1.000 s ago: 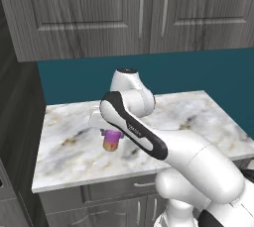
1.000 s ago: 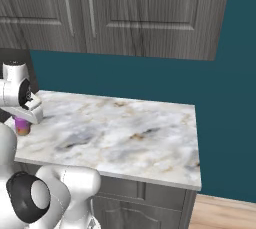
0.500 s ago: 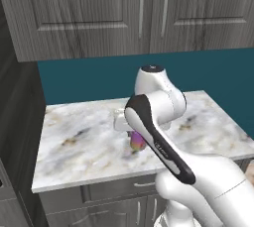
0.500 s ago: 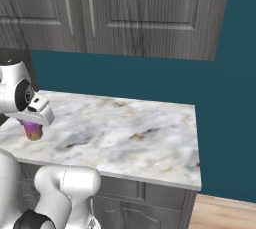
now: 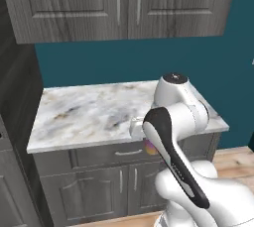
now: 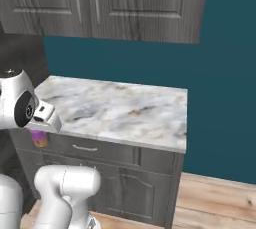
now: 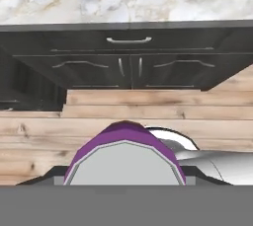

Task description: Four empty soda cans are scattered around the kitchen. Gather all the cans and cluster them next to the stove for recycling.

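Note:
My gripper (image 6: 40, 132) is shut on a purple-magenta soda can (image 6: 38, 139) with a silver top. The can hangs upright under the white hand, just in front of the counter's front edge and above the floor. In the left base view a sliver of the can (image 5: 148, 147) peeks out beside the dark forearm, level with the drawer fronts. Up close in the hand view, the can's silver top and purple rim (image 7: 123, 157) rise at the bottom between the fingertips. The stove is out of view.
A marble counter (image 5: 94, 112) runs over dark drawers and cabinet doors (image 7: 129, 67). Grey upper cabinets (image 5: 124, 3) hang on a teal wall. A tall dark unit (image 5: 15, 122) stands at the left. Wooden floor (image 7: 148, 114) lies below.
The whole picture has shifted: the base has backed away from the counter. The can, held the whole time, has come off the counter top to a spot in front of its edge.

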Robot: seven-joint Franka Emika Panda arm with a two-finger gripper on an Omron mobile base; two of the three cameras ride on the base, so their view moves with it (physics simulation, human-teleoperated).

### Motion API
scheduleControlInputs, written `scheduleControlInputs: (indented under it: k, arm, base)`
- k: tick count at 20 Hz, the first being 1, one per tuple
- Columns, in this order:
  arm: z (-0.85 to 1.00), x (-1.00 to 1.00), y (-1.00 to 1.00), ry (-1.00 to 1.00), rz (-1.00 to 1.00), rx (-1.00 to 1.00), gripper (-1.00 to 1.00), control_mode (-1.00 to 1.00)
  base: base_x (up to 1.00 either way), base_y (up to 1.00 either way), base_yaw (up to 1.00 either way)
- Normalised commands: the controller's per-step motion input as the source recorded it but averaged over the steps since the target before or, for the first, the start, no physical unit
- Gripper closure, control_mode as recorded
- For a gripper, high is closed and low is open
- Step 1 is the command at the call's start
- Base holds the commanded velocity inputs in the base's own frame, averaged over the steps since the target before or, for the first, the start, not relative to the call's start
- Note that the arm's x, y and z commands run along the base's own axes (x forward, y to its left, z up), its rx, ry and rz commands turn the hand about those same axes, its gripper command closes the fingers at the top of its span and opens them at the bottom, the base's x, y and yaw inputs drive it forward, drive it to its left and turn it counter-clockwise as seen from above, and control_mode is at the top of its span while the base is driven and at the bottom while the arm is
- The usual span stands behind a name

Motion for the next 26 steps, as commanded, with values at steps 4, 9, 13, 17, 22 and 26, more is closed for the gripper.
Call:
scheduleControlInputs:
  k: [4, 9, 13, 17, 22, 26]
  arm:
    - [0.0, 0.0, 0.0, 0.0, 0.0, 0.0, 1.0, 1.0]
    - [0.0, 0.0, 0.0, 0.0, 0.0, 0.0, 1.0, 1.0]
    - [0.0, 0.0, 0.0, 0.0, 0.0, 0.0, 1.0, 1.0]
    - [0.0, 0.0, 0.0, 0.0, 0.0, 0.0, 1.0, 1.0]
    - [0.0, 0.0, 0.0, 0.0, 0.0, 0.0, 1.0, 1.0]
    - [0.0, 0.0, 0.0, 0.0, 0.0, 0.0, 1.0, 1.0]
  base:
    - [-0.9, 0.2, 0.11]
    - [-0.75, 0.74, 0.07]
    - [-0.69, 0.93, 0.06]
    - [-0.63, 0.97, 0.04]
    - [-0.59, 1.0, 0.02]
    - [-0.48, 1.0, 0.01]
